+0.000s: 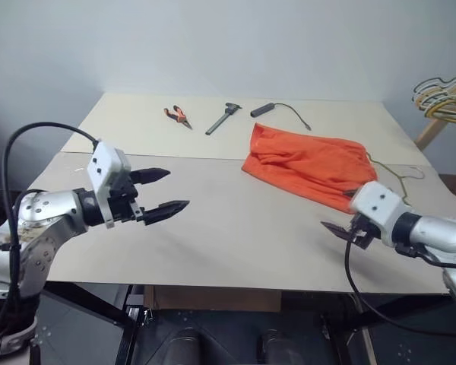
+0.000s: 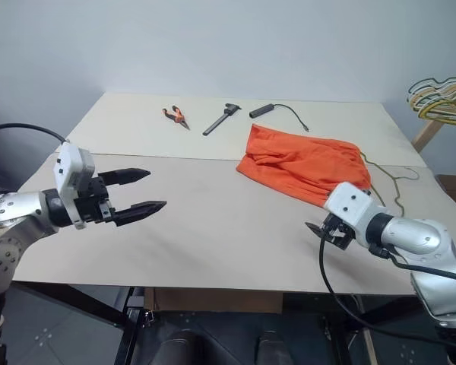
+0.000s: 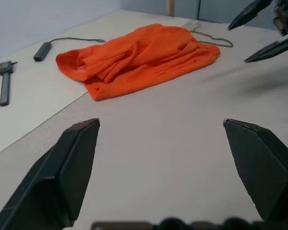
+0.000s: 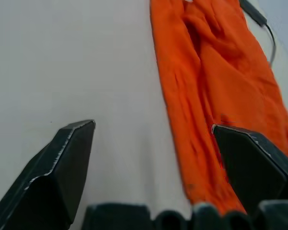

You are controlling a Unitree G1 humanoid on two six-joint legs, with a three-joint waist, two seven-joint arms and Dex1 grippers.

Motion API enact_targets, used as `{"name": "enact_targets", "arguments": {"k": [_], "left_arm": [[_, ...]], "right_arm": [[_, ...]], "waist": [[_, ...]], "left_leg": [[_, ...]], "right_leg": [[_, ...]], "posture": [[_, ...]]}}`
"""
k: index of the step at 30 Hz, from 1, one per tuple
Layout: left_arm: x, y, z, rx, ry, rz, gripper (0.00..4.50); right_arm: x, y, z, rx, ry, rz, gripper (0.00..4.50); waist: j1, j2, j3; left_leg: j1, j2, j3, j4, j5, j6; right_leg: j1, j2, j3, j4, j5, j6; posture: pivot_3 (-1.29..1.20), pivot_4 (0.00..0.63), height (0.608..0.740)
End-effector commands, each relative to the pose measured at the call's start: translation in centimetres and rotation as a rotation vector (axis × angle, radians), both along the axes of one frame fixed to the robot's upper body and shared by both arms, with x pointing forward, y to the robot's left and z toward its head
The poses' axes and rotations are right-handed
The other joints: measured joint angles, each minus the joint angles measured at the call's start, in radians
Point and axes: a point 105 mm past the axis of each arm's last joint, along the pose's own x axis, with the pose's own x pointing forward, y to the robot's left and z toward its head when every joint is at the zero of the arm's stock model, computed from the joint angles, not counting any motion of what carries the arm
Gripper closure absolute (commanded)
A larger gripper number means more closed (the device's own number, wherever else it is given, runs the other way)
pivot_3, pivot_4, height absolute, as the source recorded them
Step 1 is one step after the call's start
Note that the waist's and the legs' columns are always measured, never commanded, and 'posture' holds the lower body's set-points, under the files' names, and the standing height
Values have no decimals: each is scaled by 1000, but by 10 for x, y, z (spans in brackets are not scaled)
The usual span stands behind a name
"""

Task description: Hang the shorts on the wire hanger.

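The orange shorts (image 1: 311,163) lie crumpled on the table (image 1: 235,243), right of its middle. The wire hanger (image 1: 399,173) lies flat beside them at their right end, partly under the fabric; its thin wire also shows in the left wrist view (image 3: 206,39). My left gripper (image 1: 175,188) hovers open over the table's left side, pointing toward the shorts, with nothing between its fingers. My right gripper (image 1: 336,230) is open and empty, low over the table just in front of the near edge of the shorts (image 4: 206,96).
At the back of the table lie orange-handled pliers (image 1: 178,115), a grey caliper (image 1: 222,118) and a black tool with a cord (image 1: 262,109). A bunch of yellow and grey hangers (image 1: 444,95) hangs beyond the right edge.
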Motion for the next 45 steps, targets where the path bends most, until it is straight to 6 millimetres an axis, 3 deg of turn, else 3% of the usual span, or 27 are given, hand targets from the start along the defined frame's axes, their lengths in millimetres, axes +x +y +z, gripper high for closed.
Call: {"name": "enact_targets", "arguments": {"k": [1,7,12,16,26,29,32,36,40,45], "left_arm": [[2,-6,4,5,-33,-41,5],[7,-12,4,-3,-39,-65,5],[7,-12,4,-2,-41,-70,5],[7,-11,3,-1,-43,-68,0],[8,-13,1,-2,-43,-74,0],[10,-17,0,0,-46,-85,0],[12,-20,-2,6,-43,-97,0],[16,-23,-10,58,-36,-127,0],[25,-21,-18,126,-31,-135,0],[34,-17,-29,223,-21,-157,0]], "right_arm": [[25,-11,3,-258,-99,32,0],[68,-30,-19,-463,-108,-16,0],[91,-41,-38,-530,-74,-40,0],[108,-42,-47,-548,-78,-63,896],[124,-39,-46,-536,-113,-71,4321],[124,-26,-32,-503,-184,14,4462],[111,0,-15,-391,-244,167,4462],[65,25,-6,-364,-289,412,4462],[15,33,-14,-335,-247,559,4462],[-26,33,-14,-307,-202,633,4462]], "waist": [[-14,0,0],[-59,0,0],[-68,0,0],[-85,0,0],[-91,0,-1],[-90,0,-1],[-88,0,-1],[-83,0,-1],[-74,0,-1],[-83,0,-1]], "left_leg": [[0,0,0,0,0,0],[0,0,0,0,0,0],[-1,0,0,-1,0,0],[0,-1,0,-1,0,0],[1,-1,-1,-1,1,0],[0,-1,-1,-1,1,0],[0,-1,-1,-1,1,0],[1,-1,-1,-2,1,0],[1,-1,0,-2,1,0],[1,-1,1,-1,1,0]], "right_leg": [[0,0,0,0,0,0],[-1,0,1,0,3,-1],[-1,0,2,0,4,-2],[0,0,2,0,4,-1],[0,0,3,1,5,-1],[0,0,3,0,5,-1],[0,0,3,1,5,-1],[0,0,3,1,5,0],[0,0,2,0,5,0],[0,0,3,1,4,1]], "posture": [[-81,49,740],[-94,46,740],[-87,46,740],[-80,44,740],[-66,39,740],[-64,35,740],[-71,34,740],[-96,39,740],[-126,46,740],[-159,57,740]]}}
